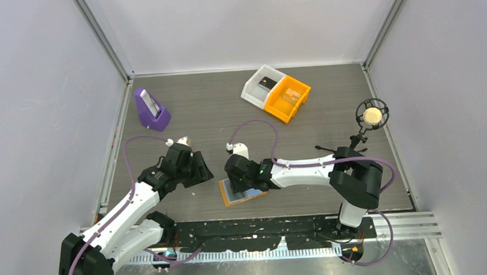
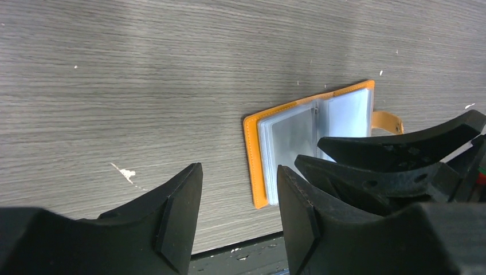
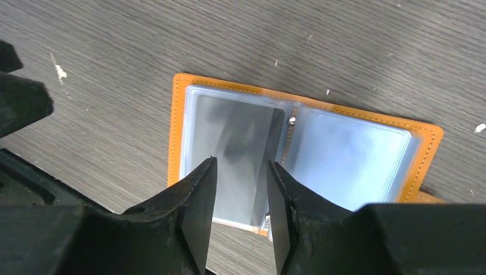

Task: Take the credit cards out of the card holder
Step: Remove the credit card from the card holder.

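- Card holder [image 3: 344, 154]: flat and oblong, opened like a book. It lies face up close to the near edge of the tabletop, about midway along it, between the two arms.
- Cover: orange and leather-like, with a stitched border. A short orange strap [image 2: 387, 121] projects from one side.
- Interior: both halves carry glossy, clear light-blue plastic sleeves, with a small metal stud [image 3: 292, 120] at the spine. A grey card [image 3: 240, 129] shows through one sleeve.
- Right gripper [image 3: 240, 172]: black wedge-shaped fingers point down over the sleeve with the grey card. The jaws stand partly apart with a narrow gap, and nothing is clamped between them. Whether the tips touch the sleeve cannot be told.
- Left gripper [image 2: 239, 172]: matching black fingers, spread wider and holding nothing. It is over bare tabletop just beside the card holder's orange edge.
- Tabletop [image 1: 215, 108]: matt grey wood-grain laminate with a few white flecks.
- Left edge, toward the far-left corner: a purple wedge-shaped stand [image 1: 151, 113] carries a slim device.
- Far edge, right of centre: a white plastic bin [image 1: 251, 91] and an orange plastic bin [image 1: 275, 109] touch side by side. Both are rectangular and open-topped, and a dark flat item lies in the white one.
- Right edge: a pale round disc in a black ring mount [image 1: 372, 114] sits on a thin black stand.
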Robot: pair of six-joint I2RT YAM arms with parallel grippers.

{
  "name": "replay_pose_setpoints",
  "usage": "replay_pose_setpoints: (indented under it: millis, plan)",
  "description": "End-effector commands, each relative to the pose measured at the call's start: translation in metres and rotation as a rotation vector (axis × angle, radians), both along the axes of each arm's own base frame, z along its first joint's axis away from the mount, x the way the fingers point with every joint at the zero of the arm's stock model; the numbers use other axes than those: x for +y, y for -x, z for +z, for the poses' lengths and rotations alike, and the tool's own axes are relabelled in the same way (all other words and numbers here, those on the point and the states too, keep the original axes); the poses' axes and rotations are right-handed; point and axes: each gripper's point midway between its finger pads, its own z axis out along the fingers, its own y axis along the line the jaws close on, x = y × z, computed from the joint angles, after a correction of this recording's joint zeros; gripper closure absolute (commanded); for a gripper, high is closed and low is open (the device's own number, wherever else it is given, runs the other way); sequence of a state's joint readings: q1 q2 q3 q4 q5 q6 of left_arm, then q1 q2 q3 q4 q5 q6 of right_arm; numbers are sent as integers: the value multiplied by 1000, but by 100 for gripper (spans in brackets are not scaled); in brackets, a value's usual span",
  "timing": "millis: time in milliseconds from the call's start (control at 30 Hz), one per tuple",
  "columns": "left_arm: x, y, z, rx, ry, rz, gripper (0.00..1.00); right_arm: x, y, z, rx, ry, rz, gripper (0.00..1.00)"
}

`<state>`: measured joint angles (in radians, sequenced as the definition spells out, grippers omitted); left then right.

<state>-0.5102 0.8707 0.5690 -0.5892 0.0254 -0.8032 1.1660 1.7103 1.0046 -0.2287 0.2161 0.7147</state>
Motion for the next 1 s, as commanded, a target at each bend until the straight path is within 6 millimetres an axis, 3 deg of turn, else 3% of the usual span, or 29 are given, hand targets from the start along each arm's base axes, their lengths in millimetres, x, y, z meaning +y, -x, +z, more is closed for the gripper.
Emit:
replay_pose_setpoints:
  millis: [0, 200, 400, 567, 800, 967]
  plan:
    - [-4, 2, -1, -2, 25, -22, 47, 5, -7, 5, -33, 7, -22, 57]
    - [-6, 2, -2, 7, 33, -20, 48, 5, -6, -1, -35, 4, -9, 68]
    - [-6, 4, -4, 17, 35, -19, 48, 4, -10, 0, -61, -12, 3, 93]
    - [-6, 6, -6, 26, 36, -20, 48, 5, -13, 9, -66, -112, 58, 95]
    - [-7, 5, -11, 39, 35, -21, 48, 16, -14, 37, -57, -377, 144, 95]
    - [-21, 0, -11, 27, 93, -54, 49, 14, -8, 46, -44, -478, 195, 95]
